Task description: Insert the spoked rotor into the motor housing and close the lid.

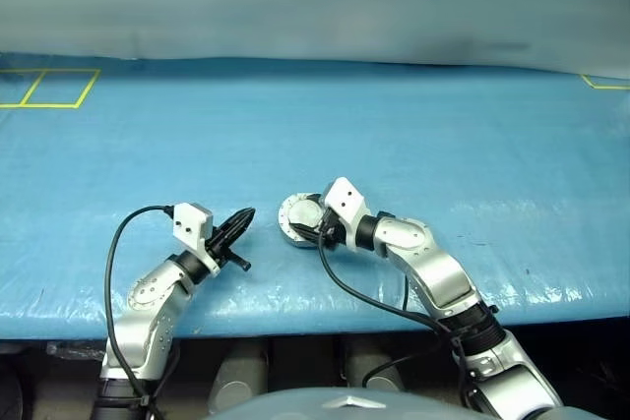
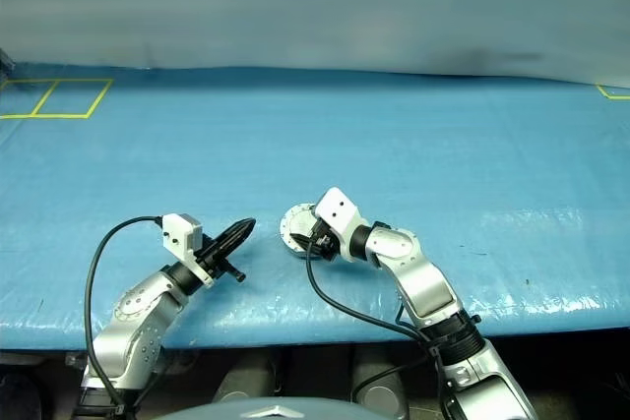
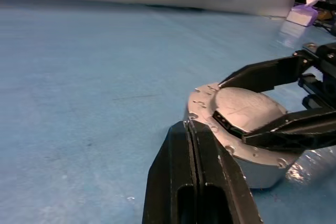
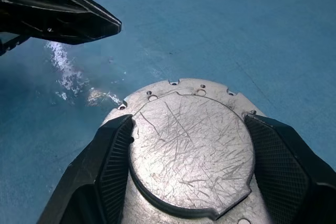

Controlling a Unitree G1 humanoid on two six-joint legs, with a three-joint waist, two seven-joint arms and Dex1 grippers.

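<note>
The motor housing [image 1: 292, 213] lies flat on the blue table just right of centre, its smooth grey lid [image 4: 191, 150] closed on top and scratched. My right gripper [image 4: 190, 129] reaches over it from the right, one pad [image 4: 118, 153] on each side of the lid's raised disc and pressed against it. The housing's flange [image 3: 207, 106] shows beneath those fingers. My left gripper [image 1: 244, 216] hovers a short way left of the housing, pointing at it, shut and empty. The spoked rotor is hidden.
A blue sheet covers the table [image 1: 394, 135]. Yellow tape squares [image 1: 49, 86] mark the far left corner, and a yellow tape corner [image 1: 605, 83] the far right. The table's front edge [image 1: 325, 317] runs just below both arms. A black cable [image 1: 354, 292] hangs from the right wrist.
</note>
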